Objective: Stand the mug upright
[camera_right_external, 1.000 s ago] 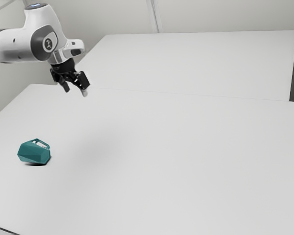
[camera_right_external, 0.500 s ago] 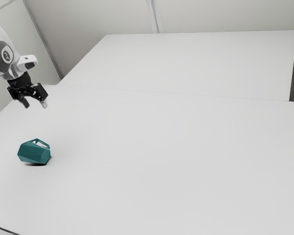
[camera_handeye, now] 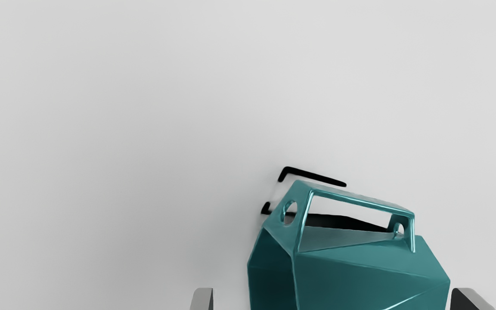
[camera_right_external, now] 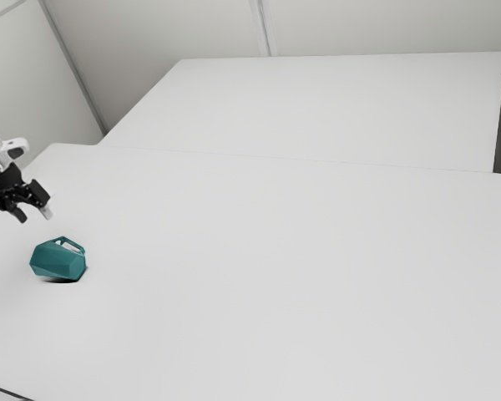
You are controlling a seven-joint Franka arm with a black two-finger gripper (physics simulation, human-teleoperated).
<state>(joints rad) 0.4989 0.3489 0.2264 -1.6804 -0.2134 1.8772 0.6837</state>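
Mug [camera_right_external: 58, 261]: It lies on its side on the tabletop [camera_right_external: 275, 251], so it is not upright. It is toward the exterior view's left, well apart from the back edge [camera_right_external: 275, 158] and nearer me than the back corner [camera_right_external: 53, 145] on that side.
Flat faces [camera_handeye: 360, 267]: The mug has lots of these. I think they help it lie there without rolling off.
Handle [camera_handeye: 360, 200]: It sticks up, away from the tabletop. That leaves its loop free, and it would be an easy bit to get hold of.
Mouth [camera_handeye: 271, 267]: The dark end looks like the way in, but I can't be sure. If so, that end must turn up to the sky.
Hand [camera_right_external: 33, 215]: It is wide, with nothing in it. It is up above the tabletop, near the mug but apart from it. I think it is wide so the fat mug can fit in.
Fingers [camera_handeye: 203, 299]: They point down at a slant. I think I should line them up with the mug, go down, shut them, then lift and tip it.
Worry: One finger could bump the mug and push it away. Smooth faces might slip too, so I'd go slow.
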